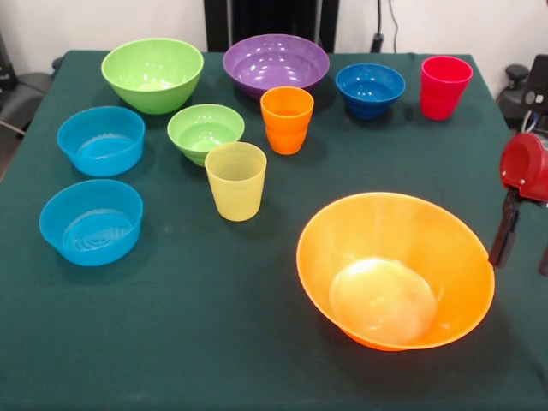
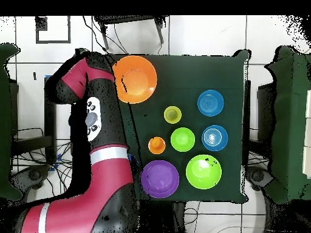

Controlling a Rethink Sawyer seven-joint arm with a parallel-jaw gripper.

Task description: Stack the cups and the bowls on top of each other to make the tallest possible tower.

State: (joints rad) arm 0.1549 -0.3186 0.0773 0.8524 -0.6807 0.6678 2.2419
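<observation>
Front view shows nothing stacked yet: every piece sits alone on the green table (image 1: 257, 342), so the whole tower is left to build. The pincer (image 1: 521, 244) hangs at the table's edge, holding nothing; whether its fingers are spread I cannot tell. Just beside it lies the huge orange bowl (image 1: 396, 270), upright and level, the likely base. Well away from the pincer stand the cups (image 1: 236, 181) and the other bowls (image 1: 92, 221), all separate.

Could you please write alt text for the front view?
Ten unstacked cups and bowls sit upright on a green table, the huge orange bowl nearest. The end effector hangs at the right edge.
</observation>
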